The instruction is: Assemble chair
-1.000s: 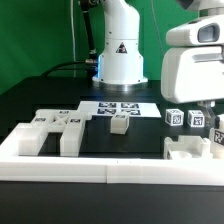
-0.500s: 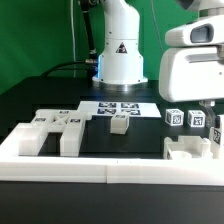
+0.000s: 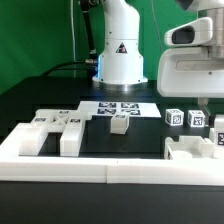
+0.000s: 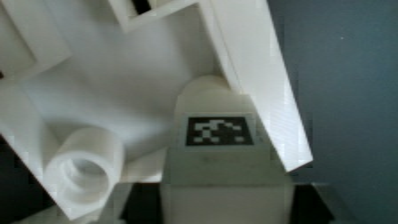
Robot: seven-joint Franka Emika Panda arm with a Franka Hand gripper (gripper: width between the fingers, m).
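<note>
My gripper [image 3: 205, 102] has turned in place over the last second, while every loose part lies where it was. It hangs above the white parts by the border wall at the exterior view's right of the black bench [image 3: 50, 100]. Its jaws are most likely pinching a part. The chair [image 3: 70, 130] is in separate white pieces. Two slabs [image 3: 35, 132] lie side by side at the exterior view's left, and a small block [image 3: 119, 123] sits at the front edge of the marker board [image 3: 120, 106]. A notched piece [image 3: 190, 150] rests just behind the low border wall [image 3: 100, 165]. My wrist view is filled by a rounded tagged part [image 4: 219, 132] beside a round peg [image 4: 80, 170].
</note>
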